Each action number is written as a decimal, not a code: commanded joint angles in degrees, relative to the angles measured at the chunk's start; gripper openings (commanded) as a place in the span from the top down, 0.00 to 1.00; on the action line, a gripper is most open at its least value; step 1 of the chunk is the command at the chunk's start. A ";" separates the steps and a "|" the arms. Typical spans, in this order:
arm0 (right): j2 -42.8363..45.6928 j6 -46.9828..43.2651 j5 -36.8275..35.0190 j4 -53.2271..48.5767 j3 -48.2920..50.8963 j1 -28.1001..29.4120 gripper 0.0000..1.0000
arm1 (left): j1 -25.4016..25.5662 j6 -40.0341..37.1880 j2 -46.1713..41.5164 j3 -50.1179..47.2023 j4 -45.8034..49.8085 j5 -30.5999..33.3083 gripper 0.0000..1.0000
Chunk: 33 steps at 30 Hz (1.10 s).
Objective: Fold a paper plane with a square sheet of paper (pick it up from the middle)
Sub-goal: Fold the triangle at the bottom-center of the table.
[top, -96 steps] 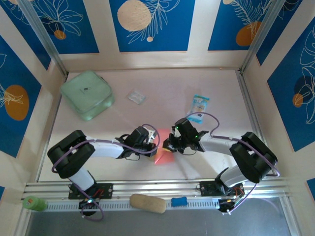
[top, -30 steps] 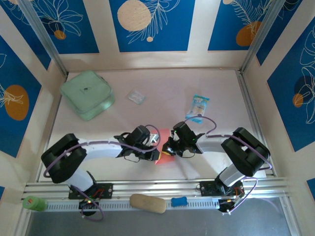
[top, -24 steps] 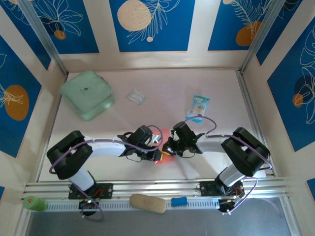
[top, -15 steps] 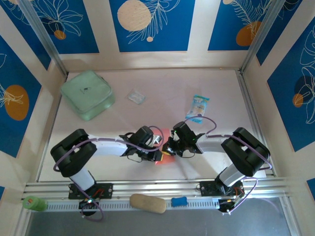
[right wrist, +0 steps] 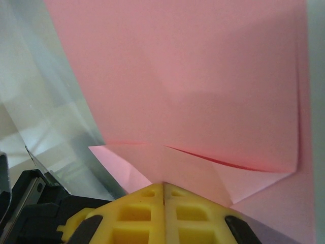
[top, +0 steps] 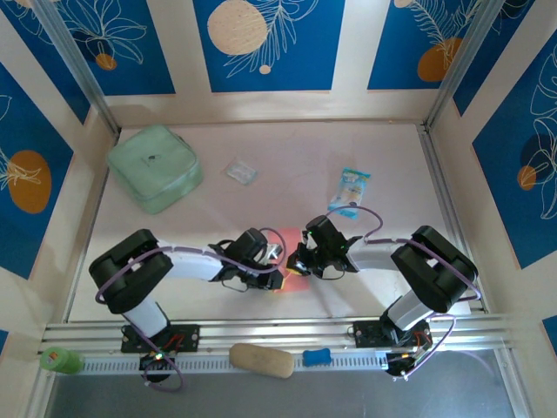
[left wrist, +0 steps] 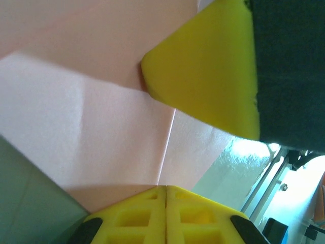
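The square sheet of paper (top: 296,280) is salmon pink, partly folded, and lies on the table between both grippers. My left gripper (top: 277,276) is shut, its yellow tips (left wrist: 165,190) meeting where a centre crease in the paper (left wrist: 101,132) ends. My right gripper (top: 298,262) is shut too, its tips (right wrist: 163,185) against a folded flap of the paper (right wrist: 203,101). The right gripper's yellow finger (left wrist: 208,76) rests on the sheet in the left wrist view. I cannot tell whether either gripper pinches the paper or only presses it.
A mint-green pouch (top: 155,168) sits at the back left, a small clear wrapper (top: 241,171) behind the arms, and a blue-and-white snack packet (top: 352,188) behind the right arm. A tan object (top: 261,360) and a blue one (top: 317,356) lie on the front rail.
My left gripper has moved toward the front rail and covers more of the sheet. The right gripper has barely moved in the last second.
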<state>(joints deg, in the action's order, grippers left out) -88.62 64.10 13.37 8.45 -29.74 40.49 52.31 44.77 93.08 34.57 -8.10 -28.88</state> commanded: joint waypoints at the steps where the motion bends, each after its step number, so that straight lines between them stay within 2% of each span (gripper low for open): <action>1: -1.13 -0.20 -2.28 -4.59 2.24 -0.37 1.00 | 0.47 0.07 -1.78 -2.46 4.21 0.10 0.93; 12: -1.12 -0.20 -2.20 -4.62 2.14 -0.50 1.00 | 0.77 -0.40 -8.42 -6.62 7.04 2.58 0.96; 19: -0.68 -0.20 -2.19 -4.85 2.06 -0.46 1.00 | 0.69 -1.02 -16.50 -3.84 8.31 5.55 0.98; 22: -0.59 -0.11 -2.29 -4.87 2.14 -0.50 1.00 | 0.42 -1.75 -14.77 -1.43 7.95 6.48 0.97; 27: -0.68 -0.19 -1.85 -4.67 1.96 -0.41 1.00 | 0.19 -2.59 -6.39 4.14 6.77 5.54 0.95; 33: -0.59 -0.36 -1.32 -4.27 1.79 -0.41 1.00 | 0.20 -3.31 -0.18 5.78 7.18 8.20 0.95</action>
<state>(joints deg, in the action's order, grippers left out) -88.62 64.10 13.54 9.02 -29.50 40.36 52.62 42.98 91.11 39.31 -1.72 -22.41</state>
